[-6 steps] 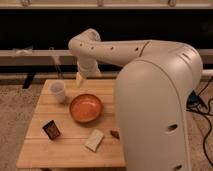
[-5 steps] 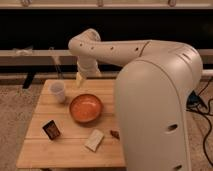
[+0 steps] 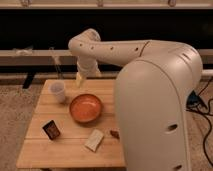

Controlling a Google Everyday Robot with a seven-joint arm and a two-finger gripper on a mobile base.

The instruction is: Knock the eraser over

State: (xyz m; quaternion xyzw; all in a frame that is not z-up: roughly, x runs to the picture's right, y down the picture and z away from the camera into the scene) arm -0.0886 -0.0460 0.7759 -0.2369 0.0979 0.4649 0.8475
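The eraser (image 3: 51,129) is a small thin black block with a brownish face, standing tilted near the front left of the wooden table (image 3: 45,152). My gripper (image 3: 80,80) hangs from the white arm over the table's back edge, behind the orange bowl (image 3: 85,108) and right of the white cup (image 3: 58,91). It is well behind and to the right of the eraser, not touching it.
A pale beige block (image 3: 94,140) lies in front of the bowl. A small dark brown object (image 3: 115,134) lies beside it by my arm's large white body (image 3: 155,110). A rail runs behind the table. Cables (image 3: 202,107) lie on the carpet at right.
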